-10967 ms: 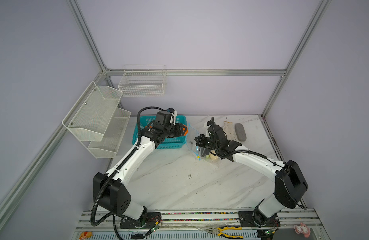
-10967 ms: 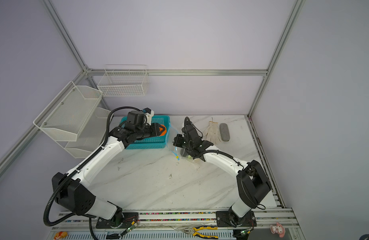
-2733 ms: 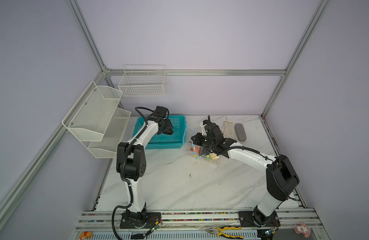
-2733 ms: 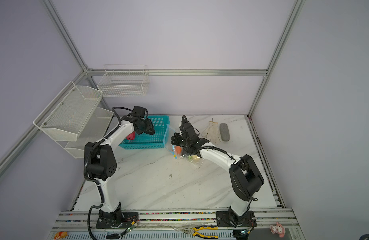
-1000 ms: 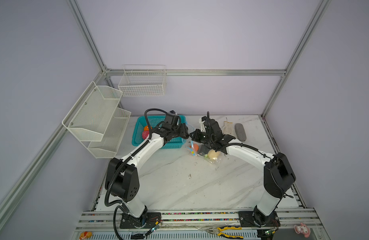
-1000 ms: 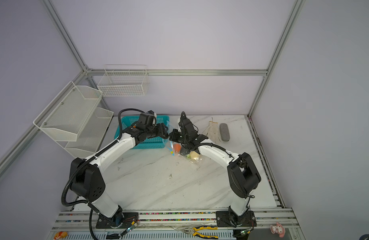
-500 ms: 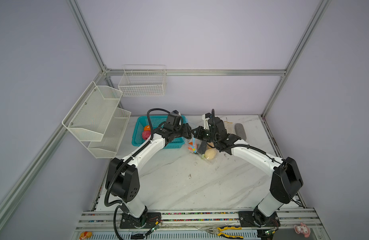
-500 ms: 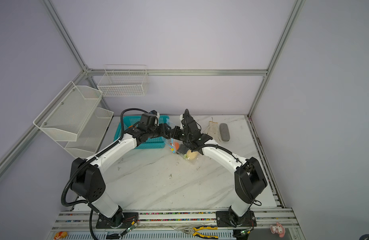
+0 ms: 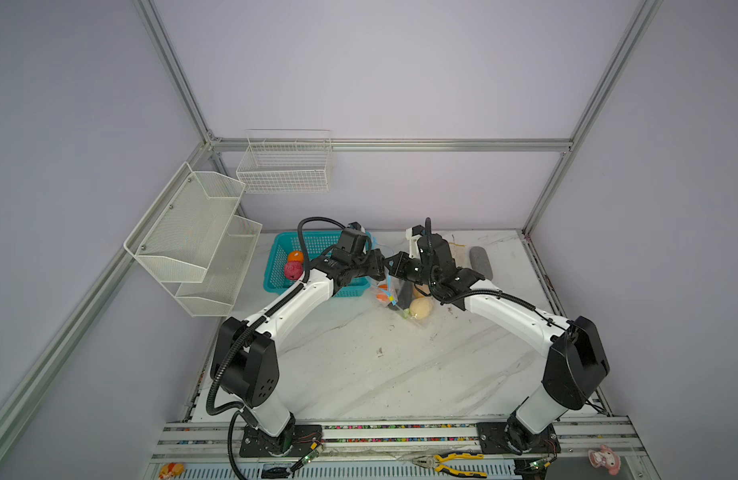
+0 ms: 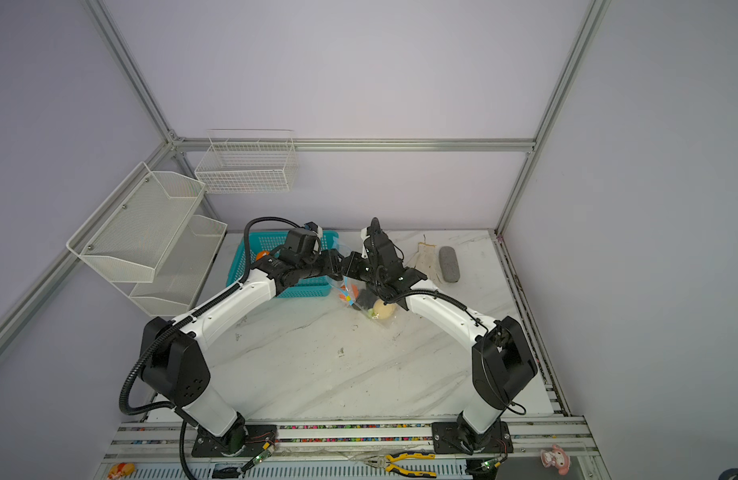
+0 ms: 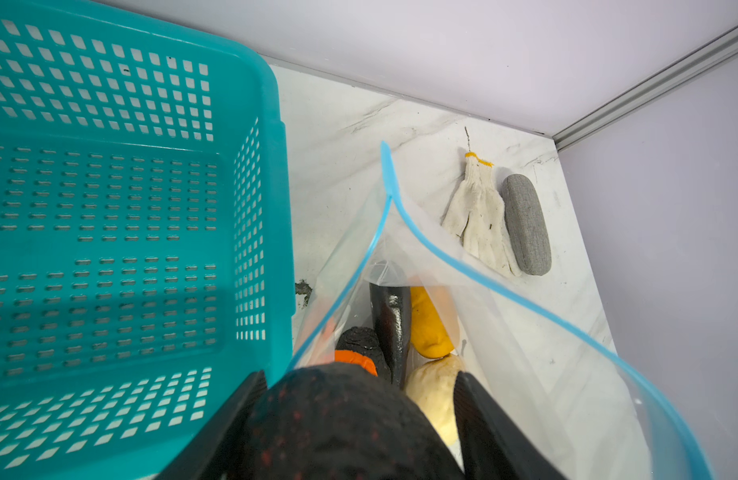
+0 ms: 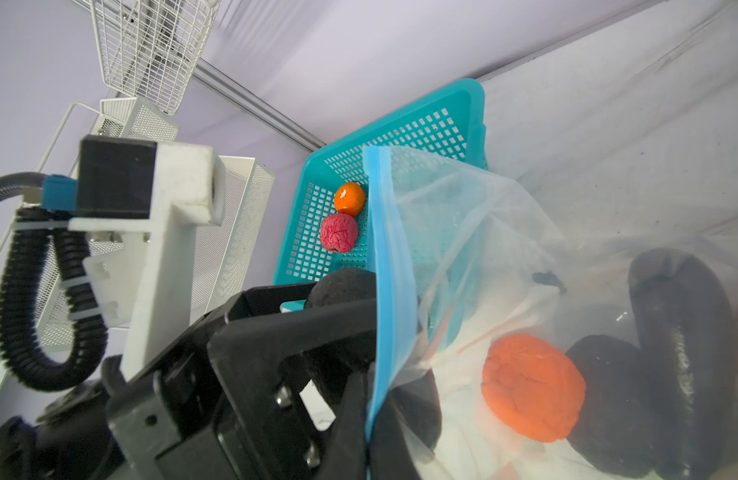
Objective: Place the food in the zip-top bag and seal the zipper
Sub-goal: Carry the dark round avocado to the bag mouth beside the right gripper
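The bag (image 9: 396, 299) is clear, crinkly plastic and stands on the desk (image 9: 359, 365) just beside the teal basket (image 9: 276, 257), with its bottom on the marble and its mouth raised. The zipper (image 12: 386, 249) is a light-blue strip along the mouth. It is unsealed, and its two lips spread apart into a wide V in the left wrist view.

Through the plastic show an orange piece (image 12: 533, 386), a dark glossy eggplant (image 11: 390, 316), a yellow piece (image 11: 427, 328) and a cream ball (image 9: 420, 307).

The right claw (image 9: 394, 264) is pressed together, pinching the bag's rim and holding it up. The left claw (image 11: 357, 380) meets it at the mouth, its fingers closed around a black lump (image 11: 338, 424) flecked with red. The lump sits between the blue lips, above the food already inside.

An orange ball (image 12: 349, 198) and a pink ball (image 12: 339, 232) lie touching in a far corner of the basket.
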Robot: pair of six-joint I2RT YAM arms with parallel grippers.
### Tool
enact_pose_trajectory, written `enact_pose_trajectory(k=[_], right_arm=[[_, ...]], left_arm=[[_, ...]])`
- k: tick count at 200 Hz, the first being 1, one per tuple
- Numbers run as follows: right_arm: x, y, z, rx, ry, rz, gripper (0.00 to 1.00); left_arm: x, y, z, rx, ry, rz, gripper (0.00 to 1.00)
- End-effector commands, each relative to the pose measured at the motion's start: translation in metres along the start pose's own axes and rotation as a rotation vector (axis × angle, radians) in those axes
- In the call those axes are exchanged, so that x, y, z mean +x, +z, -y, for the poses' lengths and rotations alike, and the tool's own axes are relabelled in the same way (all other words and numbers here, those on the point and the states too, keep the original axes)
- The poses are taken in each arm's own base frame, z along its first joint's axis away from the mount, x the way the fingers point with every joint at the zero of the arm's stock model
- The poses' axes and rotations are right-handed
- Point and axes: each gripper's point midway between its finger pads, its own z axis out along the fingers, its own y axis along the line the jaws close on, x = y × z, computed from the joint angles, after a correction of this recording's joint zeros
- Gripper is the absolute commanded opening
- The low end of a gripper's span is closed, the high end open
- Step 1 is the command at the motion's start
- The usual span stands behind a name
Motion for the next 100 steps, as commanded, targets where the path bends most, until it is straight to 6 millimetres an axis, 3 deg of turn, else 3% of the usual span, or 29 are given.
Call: enact_pose_trajectory(k=[1,100], right_arm=[[-0.005,-0.007,-0.009,-0.033,0.002,0.018,0.0],[-0.013,-0.024,-0.016,-0.043,0.004,0.053,0.0]], left_arm=[[-0.015,-0.02,0.012,0.01,0.066,0.069,0.43],[-0.007,-0.017,-0.004,-0.107,0.114,0.065,0.42]])
